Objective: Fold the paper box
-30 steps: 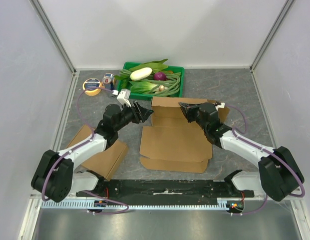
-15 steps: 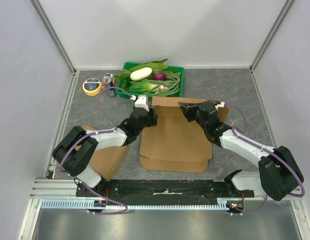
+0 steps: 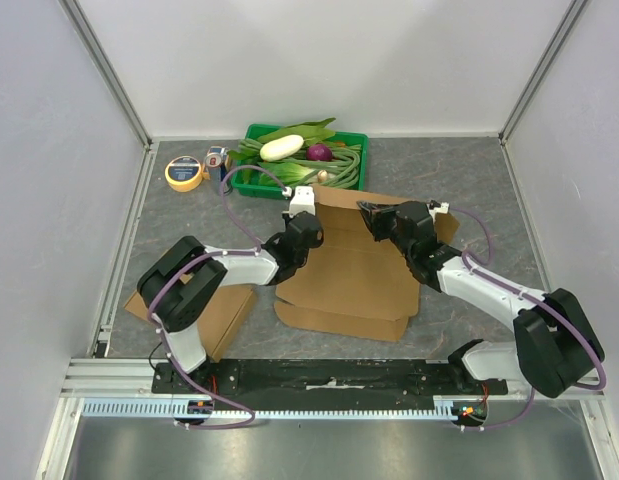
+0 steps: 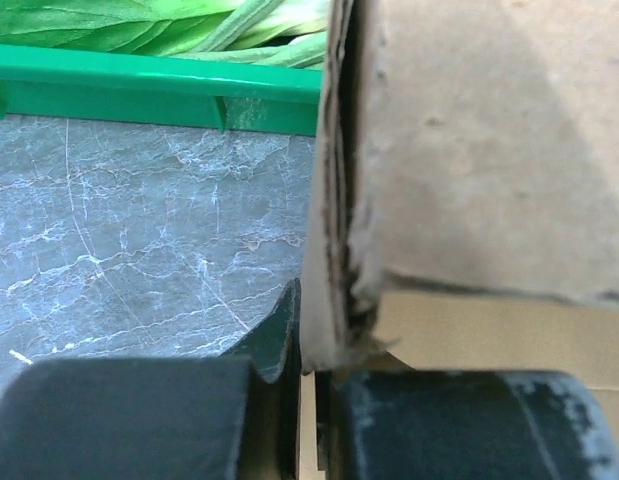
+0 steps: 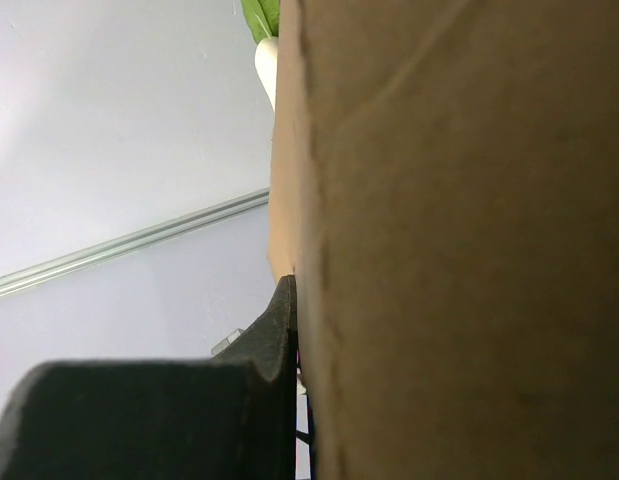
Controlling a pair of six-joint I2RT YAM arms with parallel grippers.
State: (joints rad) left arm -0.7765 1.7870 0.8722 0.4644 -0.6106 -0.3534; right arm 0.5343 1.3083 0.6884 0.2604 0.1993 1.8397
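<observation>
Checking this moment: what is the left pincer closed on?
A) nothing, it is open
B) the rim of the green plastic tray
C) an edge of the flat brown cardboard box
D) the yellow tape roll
C: in the left wrist view the left pincer is shut on an edge of the brown cardboard box, while the green plastic tray sits apart behind it.

On my feed, green tray (image 3: 365,160) at the table's (image 3: 469,170) far edge, heaped with leafy greens (image 3: 301,131), a pale gourd (image 3: 281,147), a purple onion (image 3: 319,153), yellow tape roll (image 3: 183,172) and small can (image 3: 217,160) beside it, toward the far-left corner.
</observation>
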